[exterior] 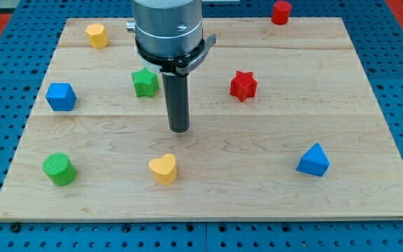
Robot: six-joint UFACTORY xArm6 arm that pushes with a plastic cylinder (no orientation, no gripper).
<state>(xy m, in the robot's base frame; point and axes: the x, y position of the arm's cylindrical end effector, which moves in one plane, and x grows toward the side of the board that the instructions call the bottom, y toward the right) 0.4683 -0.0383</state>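
at the near edge of the wooden board (369, 84), on the left, sits a green cylinder (59, 169). a little to its right is a yellow heart block (163, 169). far over on the right, also near, is a blue triangle block (313, 160).

there is no gripper here, just a dark rod that holds nothing. my tip (179, 129) rests on bare wood in the middle of the board and touches no block. the yellow heart block is the closest one, a bit nearer and to the left of my tip.

farther back, a blue cube (61, 96) sits on the left. a green star (145, 82) is just left of the rod, and a red star (243, 85) is on its right, apart from it.

at the far edge are a yellow block (96, 34) on the left and a red cylinder (280, 12) on the right.
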